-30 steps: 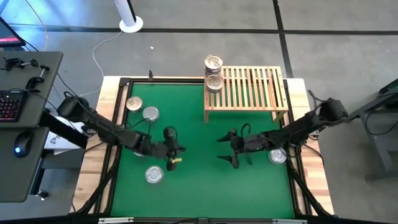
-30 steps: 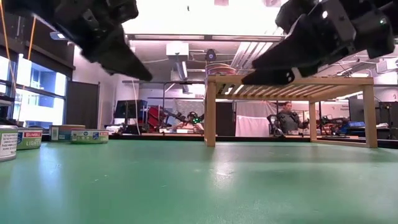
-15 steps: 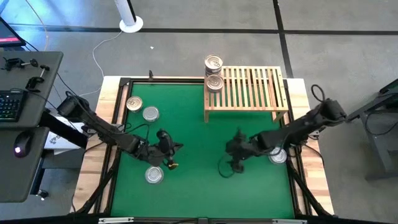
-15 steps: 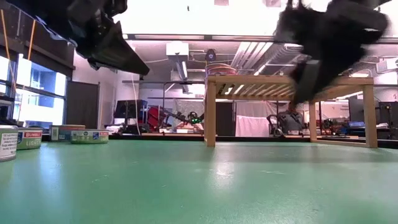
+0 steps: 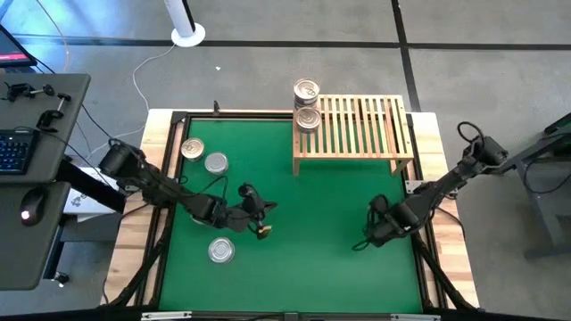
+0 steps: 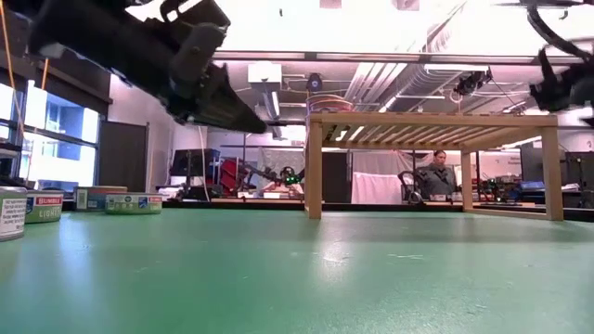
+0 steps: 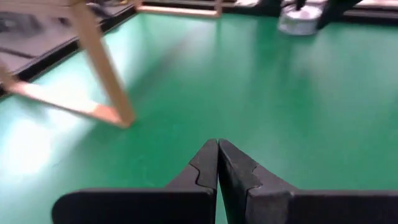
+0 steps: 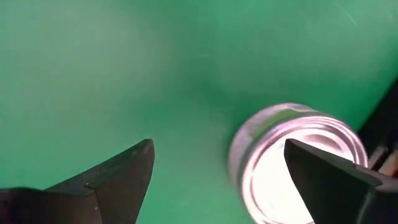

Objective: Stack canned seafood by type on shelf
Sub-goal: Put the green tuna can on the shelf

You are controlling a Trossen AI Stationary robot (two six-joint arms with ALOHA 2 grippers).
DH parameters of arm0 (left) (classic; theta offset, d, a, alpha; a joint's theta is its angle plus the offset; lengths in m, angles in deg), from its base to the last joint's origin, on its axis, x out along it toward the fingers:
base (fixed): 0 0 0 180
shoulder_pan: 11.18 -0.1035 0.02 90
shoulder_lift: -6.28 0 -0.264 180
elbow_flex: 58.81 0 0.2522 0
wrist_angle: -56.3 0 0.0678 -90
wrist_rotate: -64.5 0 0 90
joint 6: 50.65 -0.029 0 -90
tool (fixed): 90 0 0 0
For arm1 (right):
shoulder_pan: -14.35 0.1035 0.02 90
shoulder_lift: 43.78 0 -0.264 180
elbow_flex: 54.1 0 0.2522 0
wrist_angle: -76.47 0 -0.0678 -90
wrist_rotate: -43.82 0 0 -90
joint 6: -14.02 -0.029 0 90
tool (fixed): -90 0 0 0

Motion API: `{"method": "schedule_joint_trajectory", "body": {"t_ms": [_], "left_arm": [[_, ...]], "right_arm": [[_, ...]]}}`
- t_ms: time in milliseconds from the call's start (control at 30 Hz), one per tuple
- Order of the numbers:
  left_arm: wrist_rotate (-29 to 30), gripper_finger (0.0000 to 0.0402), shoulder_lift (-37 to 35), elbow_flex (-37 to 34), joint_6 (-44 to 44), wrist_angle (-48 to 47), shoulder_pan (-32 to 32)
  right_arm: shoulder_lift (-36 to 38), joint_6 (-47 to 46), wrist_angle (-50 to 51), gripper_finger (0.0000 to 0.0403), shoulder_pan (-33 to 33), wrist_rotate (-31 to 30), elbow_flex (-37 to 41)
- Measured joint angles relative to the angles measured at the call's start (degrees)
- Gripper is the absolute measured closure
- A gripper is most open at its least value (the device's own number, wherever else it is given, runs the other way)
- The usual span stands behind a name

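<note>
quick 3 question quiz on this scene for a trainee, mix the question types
1. True or false: the left pincer is shut and holds nothing.
2. How many tins sit on the shelf? A) none B) two C) four
3. Fill in: the right pincer is open, and its wrist view shows a ____ just ahead.

Key:
1. True.
2. B; the tins on the shelf lie at its left end in the high view.
3. Tin; this silver tin rests on the green mat.

The right hand (image 5: pixel 370 239) hides the tin (image 8: pixel 297 167) beneath it from above, its lid blurred.
</note>
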Motion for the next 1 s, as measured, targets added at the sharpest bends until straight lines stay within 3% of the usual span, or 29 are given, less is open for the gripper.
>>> {"method": "schedule_joint_trajectory", "body": {"t_ms": [133,267,400,500,600,700,900,1000], "left_arm": [[-5.82,0.0401,3.14,0.02,-2.3,7.26,-1.11],[-8.78,0.0401,5.44,0.02,-2.89,10.97,-1.63],[-8.88,0.0401,6.39,0.02,-2.99,12.39,-1.8],[-8.93,0.0401,6.51,0.02,-2.98,13.3,-2.25],[-9.93,0.0401,6.51,0.02,-2.98,13.99,-2.84],[-12.3,0.0401,6.51,0.04,-2.89,14.7,-3.48],[-15.0,0.0401,6.51,0.04,-1.82,14.85,-4.44],[-15.79,0.0401,6.51,0.04,-1.88,14.85,-5.15]], "right_arm": [[0.2,-7.98,-1.22,0.005,1.67,-0.35,4.08],[0.48,-8.78,-4.44,0.005,2.04,-1.84,6.0],[0.36,-7.91,-11.91,0.005,1.97,-10.37,3.25],[0.21,-0.91,-16.86,0.005,1.64,-18.97,0.62],[0.25,12.82,-24.05,0.005,1.53,-26.35,-2.04],[0.23,24.16,-25.14,0.005,2.46,-30.99,-3.84],[0.25,24.83,-18.31,0.005,10.0,-34.58,-0.18],[0.25,19.07,-17.89,0.005,15.23,-39.52,3.73]]}}
